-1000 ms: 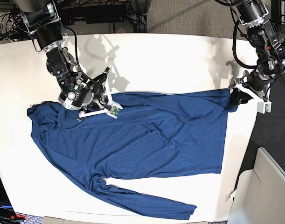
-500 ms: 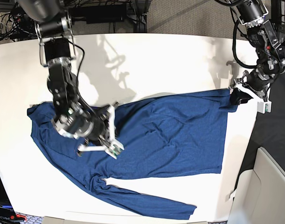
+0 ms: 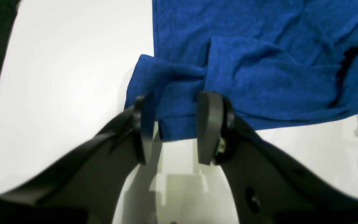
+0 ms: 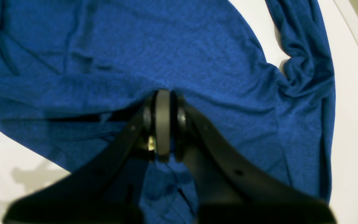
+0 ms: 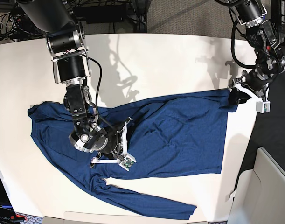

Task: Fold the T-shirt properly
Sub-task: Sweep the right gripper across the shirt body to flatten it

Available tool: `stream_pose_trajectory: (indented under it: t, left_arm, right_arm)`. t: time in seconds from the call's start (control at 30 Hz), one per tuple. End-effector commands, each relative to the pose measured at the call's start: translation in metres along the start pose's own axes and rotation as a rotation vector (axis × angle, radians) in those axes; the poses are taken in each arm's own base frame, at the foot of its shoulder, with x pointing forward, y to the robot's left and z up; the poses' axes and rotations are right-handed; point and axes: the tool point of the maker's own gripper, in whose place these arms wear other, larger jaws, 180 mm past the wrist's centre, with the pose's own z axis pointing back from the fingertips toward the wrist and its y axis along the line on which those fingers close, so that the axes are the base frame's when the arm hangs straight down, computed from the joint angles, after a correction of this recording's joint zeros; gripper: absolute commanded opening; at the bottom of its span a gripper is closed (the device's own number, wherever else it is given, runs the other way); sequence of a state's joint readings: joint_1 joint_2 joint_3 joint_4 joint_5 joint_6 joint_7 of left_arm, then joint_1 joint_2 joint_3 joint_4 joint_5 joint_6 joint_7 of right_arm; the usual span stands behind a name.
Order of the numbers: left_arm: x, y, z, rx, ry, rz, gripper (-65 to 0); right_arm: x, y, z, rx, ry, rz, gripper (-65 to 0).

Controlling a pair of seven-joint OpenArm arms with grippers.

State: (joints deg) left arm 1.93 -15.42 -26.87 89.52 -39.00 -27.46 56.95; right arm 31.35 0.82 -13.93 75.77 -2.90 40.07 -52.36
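Now the shirt (image 5: 170, 135) is lying spread across the white desk (image 5: 170, 60), and my right claw (image 5: 115, 150), pressed together on a pinch of its upper edge, is dragging that edge down over the body toward the lower side, well below where it was a second ago. I'm reading this as the first lengthwise fold taking shape. My left claw (image 3: 174, 124) is hovering part open above the far corner of the shirt, holding nothing. One sleeve (image 5: 147, 200) is trailing loose along the near edge, likely needing tucking.
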Motion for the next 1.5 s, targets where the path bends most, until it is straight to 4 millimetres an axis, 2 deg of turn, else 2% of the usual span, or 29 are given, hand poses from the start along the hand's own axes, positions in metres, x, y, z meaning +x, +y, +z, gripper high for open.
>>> stream_pose_trajectory:
  t: [0.0, 0.13, 0.23, 0.33, 0.47, 0.53, 0.6, 0.73, 0.9, 1.0, 1.1, 1.27, 1.47]
  left_arm:
    - [0.018, 0.001, 0.004, -0.001, -0.051, -0.020, -44.8]
    - [0.018, -0.001, 0.005, -0.003, -0.048, -0.025, -44.3]
    - [0.021, 0.000, 0.006, 0.001, -0.054, -0.033, -40.4]
    - [0.030, -0.004, 0.011, 0.001, -0.077, -0.057, -38.5]
    - [0.031, -0.005, 0.011, -0.001, -0.077, -0.066, -38.5]
    - [0.029, -0.007, 0.011, -0.003, -0.058, -0.071, -38.5]
    - [0.025, -0.011, 0.012, -0.009, -0.035, -0.075, -38.6]
    - [0.023, -0.026, 0.016, -0.026, -0.035, -0.089, -38.6]
    - [0.010, -0.042, 0.002, -0.071, 0.013, -0.108, -38.5]
    - [0.000, -0.037, -0.005, -0.074, 0.040, -0.074, -38.5]
    - [0.005, -0.034, -0.011, -0.077, 0.000, -0.046, -38.5]
    - [-0.006, -0.016, -0.018, -0.008, 0.049, -0.067, -38.4]
    - [-0.015, -0.016, -0.022, -0.011, 0.067, -0.042, -38.4]
  right_arm:
    - [0.020, -0.007, 0.005, -0.028, -0.048, 0.021, -64.0]
    - [0.011, -0.008, 0.006, -0.061, -0.015, 0.049, -63.9]
    - [0.009, -0.009, 0.015, -0.082, -0.028, 0.052, -62.8]
    - [-0.005, -0.019, 0.031, -0.133, -0.005, 0.059, -54.0]
    - [-0.021, -0.036, 0.055, -0.209, 0.019, -0.007, -42.8]
    - [-0.031, -0.044, 0.066, -0.244, 0.035, -0.037, -39.6]
    - [-0.042, -0.052, 0.077, -0.279, 0.039, -0.074, -39.0]
    - [-0.081, -0.074, 0.110, -0.378, 0.082, -0.113, -39.1]
    - [-0.131, -0.076, 0.136, -0.426, 0.183, -0.105, -39.1]
    - [-0.159, -0.078, 0.147, -0.446, 0.234, -0.152, -39.0]
    - [-0.179, -0.084, 0.159, -0.481, 0.260, -0.207, -39.0]
    - [-0.221, -0.102, 0.194, -0.571, 0.358, -0.339, -38.8]
    - [-0.238, -0.113, 0.214, -0.605, 0.330, -0.435, -38.8]
